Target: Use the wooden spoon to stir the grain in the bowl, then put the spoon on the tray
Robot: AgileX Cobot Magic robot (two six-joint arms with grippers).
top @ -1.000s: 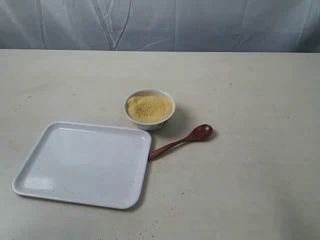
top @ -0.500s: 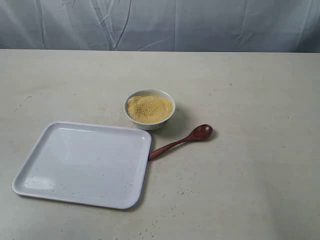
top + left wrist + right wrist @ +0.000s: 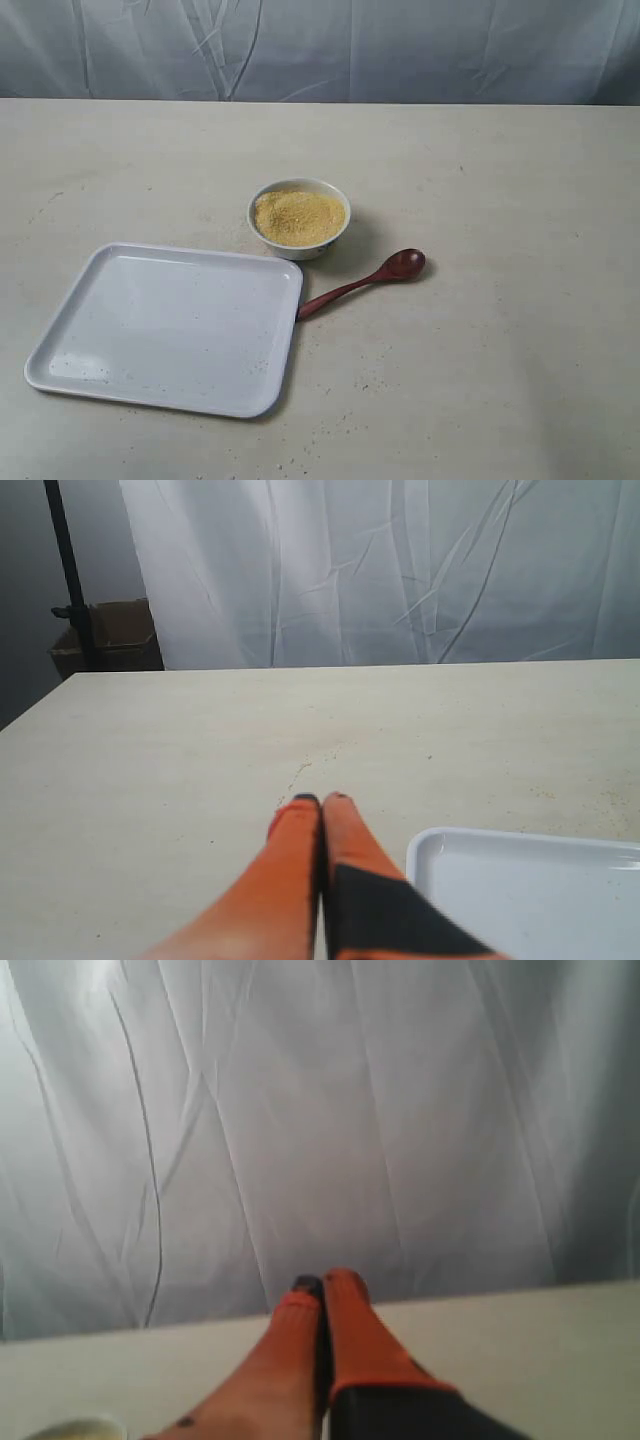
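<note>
In the exterior view a small white bowl [image 3: 299, 240] filled with yellow grain [image 3: 298, 217] stands near the table's middle. The dark reddish-brown wooden spoon [image 3: 362, 283] lies on the table to its right, oval end away from the tray and handle tip touching the rim of the white tray [image 3: 130, 385]. Neither arm shows in that view. My left gripper [image 3: 321, 800] is shut with nothing in it, hovering beside a corner of the tray [image 3: 430, 842]. My right gripper [image 3: 324, 1283] is also shut and empty; a pale rim, maybe the bowl [image 3: 75, 1427], shows at the frame edge.
A white wrinkled curtain [image 3: 320, 45] hangs behind the table's far edge. In the left wrist view a black stand pole [image 3: 66, 570] and a cardboard box [image 3: 108, 640] stand past the table's corner.
</note>
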